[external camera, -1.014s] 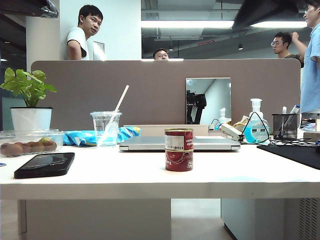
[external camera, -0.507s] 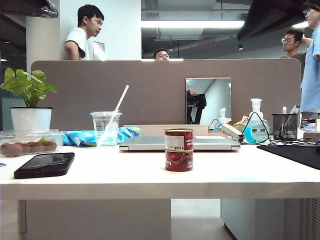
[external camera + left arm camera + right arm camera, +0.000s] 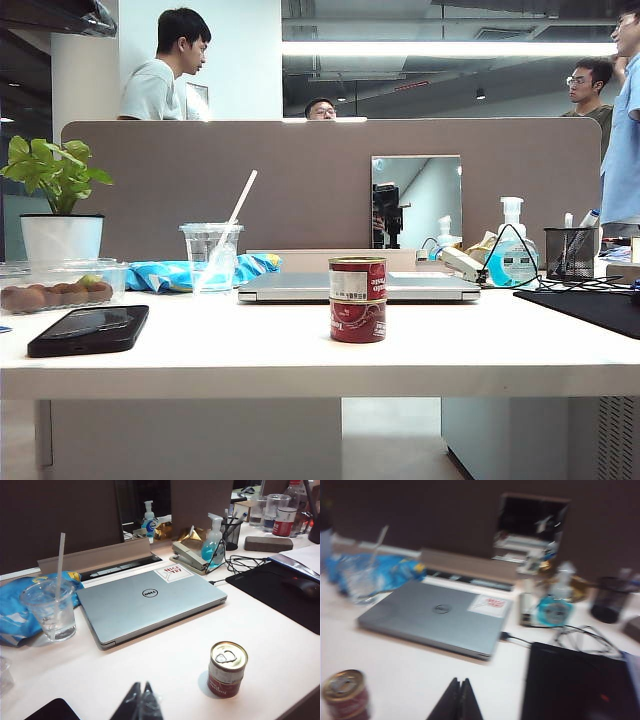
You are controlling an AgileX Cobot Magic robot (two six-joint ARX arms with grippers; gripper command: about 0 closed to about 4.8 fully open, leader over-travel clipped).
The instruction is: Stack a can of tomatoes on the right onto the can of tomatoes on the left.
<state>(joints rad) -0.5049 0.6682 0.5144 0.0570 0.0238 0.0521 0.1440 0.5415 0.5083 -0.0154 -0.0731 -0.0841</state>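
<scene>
Two red tomato cans stand stacked at the table's middle: the upper can (image 3: 357,279) sits on the lower can (image 3: 358,320). The left wrist view shows the stack (image 3: 227,669) from above, off to one side of my left gripper (image 3: 140,686), which is shut and empty over bare table. In the blurred right wrist view the stack (image 3: 346,695) lies well to one side of my right gripper (image 3: 459,681), also shut and empty, high above the table. Only my left gripper shows in the exterior view.
A closed silver laptop (image 3: 358,287) lies behind the cans. A plastic cup with a straw (image 3: 212,256), a blue bag (image 3: 165,273), a black phone (image 3: 88,329), a fruit box (image 3: 55,285) and a plant (image 3: 60,198) are on the left. A sanitizer bottle (image 3: 512,255), pen holder (image 3: 571,251) and black mat (image 3: 590,305) are on the right.
The dark right arm, seen at the top right of the exterior view a second ago, has drawn back out of that view. The stacked cans have not moved.
</scene>
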